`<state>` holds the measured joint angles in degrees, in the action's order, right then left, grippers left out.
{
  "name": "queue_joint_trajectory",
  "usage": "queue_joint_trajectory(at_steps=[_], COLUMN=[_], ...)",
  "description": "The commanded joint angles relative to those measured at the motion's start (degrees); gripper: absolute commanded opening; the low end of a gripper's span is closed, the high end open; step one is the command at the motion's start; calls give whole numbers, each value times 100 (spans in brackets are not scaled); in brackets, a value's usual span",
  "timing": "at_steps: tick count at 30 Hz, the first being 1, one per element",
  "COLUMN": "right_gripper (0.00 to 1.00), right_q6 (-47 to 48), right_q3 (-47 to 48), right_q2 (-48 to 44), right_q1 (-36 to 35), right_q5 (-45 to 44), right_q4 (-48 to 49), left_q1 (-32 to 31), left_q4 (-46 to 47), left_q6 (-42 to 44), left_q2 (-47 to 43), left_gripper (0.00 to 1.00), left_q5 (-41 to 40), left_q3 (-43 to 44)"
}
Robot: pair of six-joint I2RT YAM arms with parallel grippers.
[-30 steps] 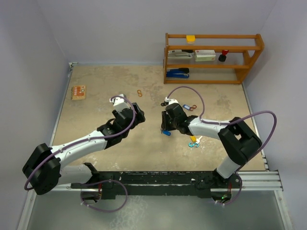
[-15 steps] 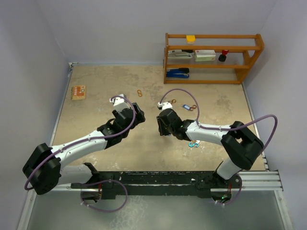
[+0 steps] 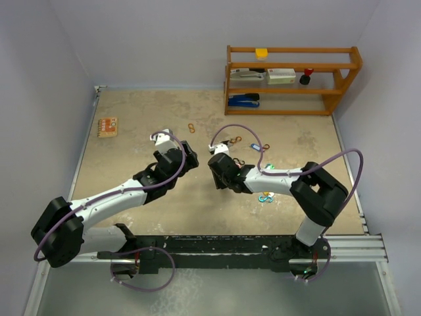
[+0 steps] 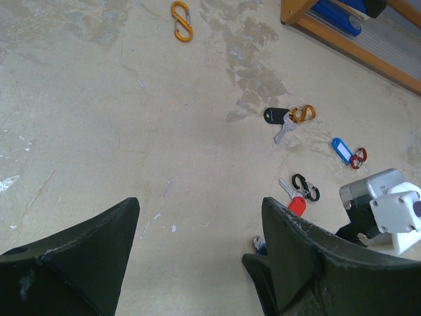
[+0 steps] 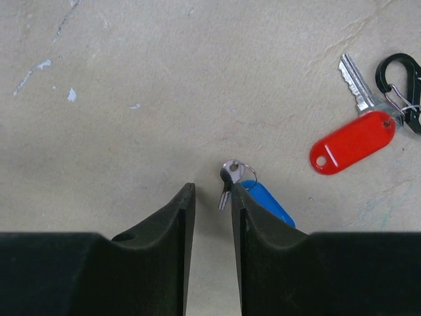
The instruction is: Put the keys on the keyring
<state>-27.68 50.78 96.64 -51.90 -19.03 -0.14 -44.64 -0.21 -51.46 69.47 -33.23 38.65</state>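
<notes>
Your left tool [image 4: 200, 205]: released, jaws spread wide over bare counter [image 3: 145, 112], holding nothing. Your right tool [image 5: 212, 189]: jaws set close but parted, with a strip of counter showing between them and nothing pinched. One blue key [image 5: 266, 201]: at the right tool's tips, metal end at the mouth of the gap, head partly hidden behind one finger; you cannot tell whether that finger touches it. One red key [image 5: 353, 142]: near the blue key but apart from it, joined to a black clip [image 4: 306, 188]. One black key [image 4: 276, 116]: farther toward the shelf [image 3: 289, 91], joined to an orange clip [image 4: 304, 113]. One blue tag [image 4: 341, 150] with a red clip [image 4: 358, 158]: near that pair. One teal clip [image 3: 265, 197]: beside your right forearm. A second orange clip [image 4: 181, 12]: alone, well apart, ahead of your left tool. One small notebook [image 3: 107, 126]: at the counter's left edge. On the shelf: a blue stapler [image 3: 243, 100] and a yellow block [image 3: 262, 53].
</notes>
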Motion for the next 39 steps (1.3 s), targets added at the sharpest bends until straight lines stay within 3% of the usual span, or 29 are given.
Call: queue_joint_trajectory(at_steps=[1,16,27,39], right_gripper=[31,29,31,45], right_q6=[-86,-205,-37,-176], right_q3=[303,483,236,843], right_q2=[122,354,-402,-40], right_q1=[-22,-31,-31,-13], right_q5=[-219,-409,-414,-313], right_q4=[-121,-344,-74,-767], left_q1=[43,52,65,62], left_q4=[113,118,135,110], left_q6=[49,31,32,36], left_q2=[-35,-81,-71,-112], left_gripper=[72,72,72,72], left_q5=[-69,-69,-52,-66], left_q3=[99,33,28,23])
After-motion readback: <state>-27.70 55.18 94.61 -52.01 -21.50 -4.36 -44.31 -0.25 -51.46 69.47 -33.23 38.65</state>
